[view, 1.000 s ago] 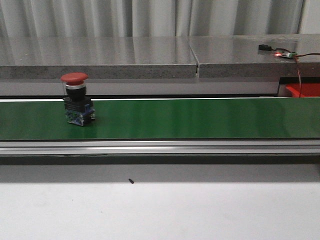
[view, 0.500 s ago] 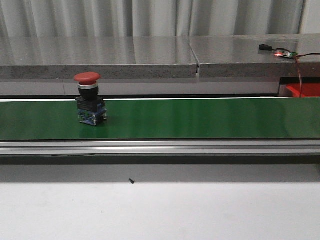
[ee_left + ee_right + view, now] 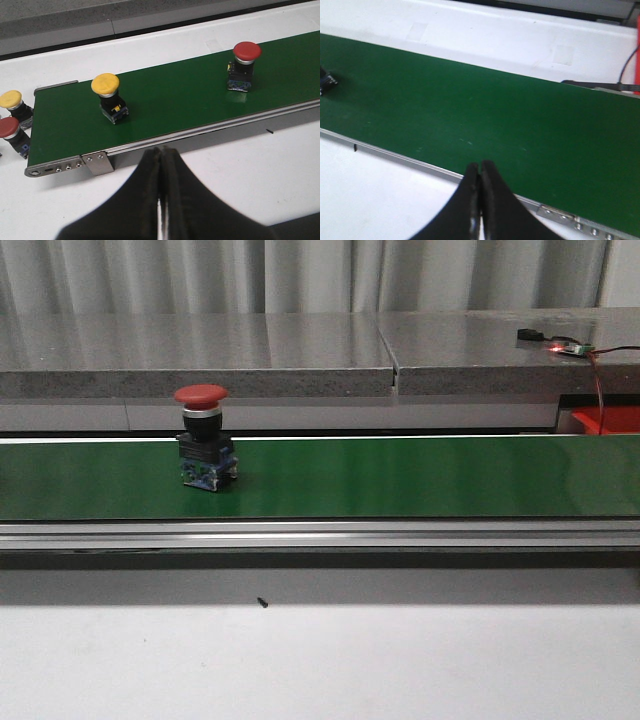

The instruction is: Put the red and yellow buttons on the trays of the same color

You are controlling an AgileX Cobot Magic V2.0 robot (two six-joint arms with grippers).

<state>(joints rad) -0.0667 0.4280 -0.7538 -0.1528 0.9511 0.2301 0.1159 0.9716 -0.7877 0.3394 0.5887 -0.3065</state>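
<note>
With both grippers (image 3: pixel 160 210) (image 3: pixel 479 200) clenched empty, you should grasp the stiff, top-heavy red button (image 3: pixel 204 448) by its black body.

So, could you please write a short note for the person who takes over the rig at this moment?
Left gripper: shut, empty, on the near side of the green belt.
Right gripper: shut, empty, also on the belt's near side.
On the belt: one red button, upright, and one yellow button nearer the belt's end.
Off the belt, beside that end: a second yellow button and a second red button.
Red tray: only a corner shows behind the belt at far right; its contents are not visible. No yellow tray in view.
Done: no button seen in a tray.
Left: all four buttons.
</note>
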